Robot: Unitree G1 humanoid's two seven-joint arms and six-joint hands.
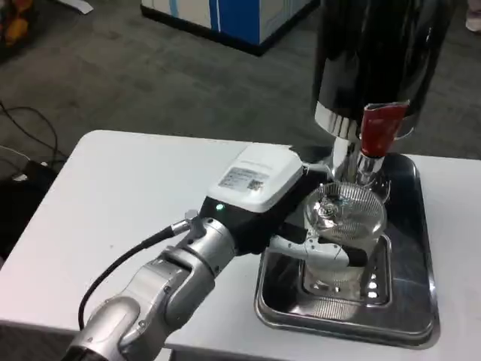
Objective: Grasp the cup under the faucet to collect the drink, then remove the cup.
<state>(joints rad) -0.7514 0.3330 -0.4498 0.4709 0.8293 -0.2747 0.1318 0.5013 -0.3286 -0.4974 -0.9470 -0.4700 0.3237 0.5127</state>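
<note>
My left hand [301, 218] is opening around the cup [344, 226]: white and black fingers [327, 252] wrap around the near side of its wall, and the white back of the hand lies to the cup's left. The cup stands upright on the grille of the drip tray [417, 301], directly under the faucet [366, 167] with its red handle [379, 126]. The cup's rim sits just below the spout; I cannot tell whether they touch.

The cup is clear and ribbed, wider at the rim than at the base. Glare on the wall hides any liquid level, so I cannot tell what it contains.

The tray is shiny metal with a raised lip all round. Its near edge lies close to the near edge of the white table [128, 203]. The black dispenser [376, 53] rises at the tray's far end. Left of the tray, the tabletop runs bare out to its rounded far-left corner. A black cable [113, 267] runs along my left forearm [161, 293].
</note>
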